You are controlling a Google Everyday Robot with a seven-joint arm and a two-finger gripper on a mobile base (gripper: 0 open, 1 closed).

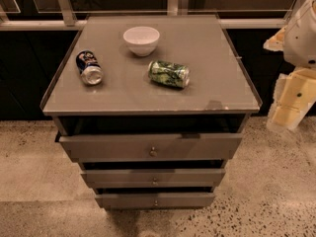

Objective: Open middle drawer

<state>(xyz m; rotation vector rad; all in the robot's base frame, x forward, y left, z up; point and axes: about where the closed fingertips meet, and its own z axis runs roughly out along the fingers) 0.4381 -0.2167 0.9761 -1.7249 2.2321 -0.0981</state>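
The middle drawer (pixel 123 177) is the second of three grey-brown fronts on the cabinet, slim and flat, with a small round metal knob (pixel 155 181) at its centre. It sits between the wider, taller top drawer (pixel 108 147) and the narrower bottom drawer (pixel 123 200). A dark gap shows above each front. My gripper (pixel 292 100), pale yellow and white, hangs in the air at the right edge of the view, beside the cabinet's right front corner, well away from the knob and holding nothing that I can see.
On the cabinet's grey top (pixel 207 83) stand a white bowl (pixel 141 40), a blue can lying on its side (pixel 89 67) and a green can lying on its side (pixel 169 74). Speckled floor (pixel 266 191) surrounds the cabinet. A dark wall and rail run behind.
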